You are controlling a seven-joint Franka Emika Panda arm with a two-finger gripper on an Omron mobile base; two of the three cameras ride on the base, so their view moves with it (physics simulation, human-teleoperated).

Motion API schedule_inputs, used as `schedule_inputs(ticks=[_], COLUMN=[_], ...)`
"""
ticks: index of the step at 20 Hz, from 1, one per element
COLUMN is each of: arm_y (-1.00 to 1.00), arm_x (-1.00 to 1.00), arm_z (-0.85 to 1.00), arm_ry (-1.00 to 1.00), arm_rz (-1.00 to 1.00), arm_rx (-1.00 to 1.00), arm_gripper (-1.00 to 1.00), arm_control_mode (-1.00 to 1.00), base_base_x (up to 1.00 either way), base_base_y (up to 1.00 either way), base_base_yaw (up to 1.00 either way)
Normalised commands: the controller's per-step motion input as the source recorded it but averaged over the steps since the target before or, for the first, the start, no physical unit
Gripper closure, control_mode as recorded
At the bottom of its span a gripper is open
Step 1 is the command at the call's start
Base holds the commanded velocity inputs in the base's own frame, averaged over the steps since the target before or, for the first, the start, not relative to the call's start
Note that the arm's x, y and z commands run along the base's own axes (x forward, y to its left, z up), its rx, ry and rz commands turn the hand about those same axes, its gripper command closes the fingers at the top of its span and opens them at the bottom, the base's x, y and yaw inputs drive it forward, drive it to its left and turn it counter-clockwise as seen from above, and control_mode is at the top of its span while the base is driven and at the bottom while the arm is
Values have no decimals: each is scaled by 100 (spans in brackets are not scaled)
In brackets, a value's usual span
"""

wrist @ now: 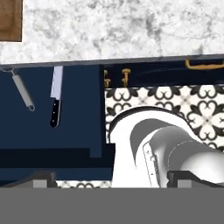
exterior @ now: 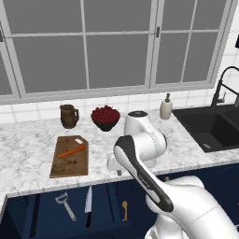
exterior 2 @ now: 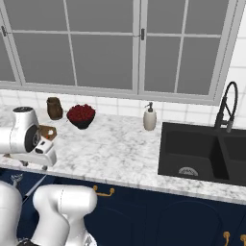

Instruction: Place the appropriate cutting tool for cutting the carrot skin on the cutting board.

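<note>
Hand view shows the light, stiff peeler (wrist: 22, 92) beside the knife (wrist: 55, 101); grip its slim handle, jaws now wide, empty.

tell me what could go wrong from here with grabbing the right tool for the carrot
The peeler lies right beside the knife in the open drawer, so the open gripper might close on the wrong one. The peeler's handle is thin and flat-lying, so it could slip. The carrot already sits on the cutting board; setting the tool down may knock it.
</note>
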Motion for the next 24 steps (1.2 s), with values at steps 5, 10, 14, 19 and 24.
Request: schedule_inputs(ticks=[5,10,14,19,24], arm_y=[33,100,100,71,36], arm_x=[-42,-84,-39,63,53], arm_z=[-27,-51,-48,-17,-53], arm_ry=[0,0,14,20,14], arm_rz=[1,0,0,5,9], arm_rx=[-6,-23,-13,0,0], arm_gripper=[-100,-100,-100,-100,-100], arm_control_mode=[-100,-100,-100,-100,-100], base_base_x=[0,0,0,0,0], base_base_y=[0,0,0,0,0], base_base_yaw=[0,0,0,0,0])
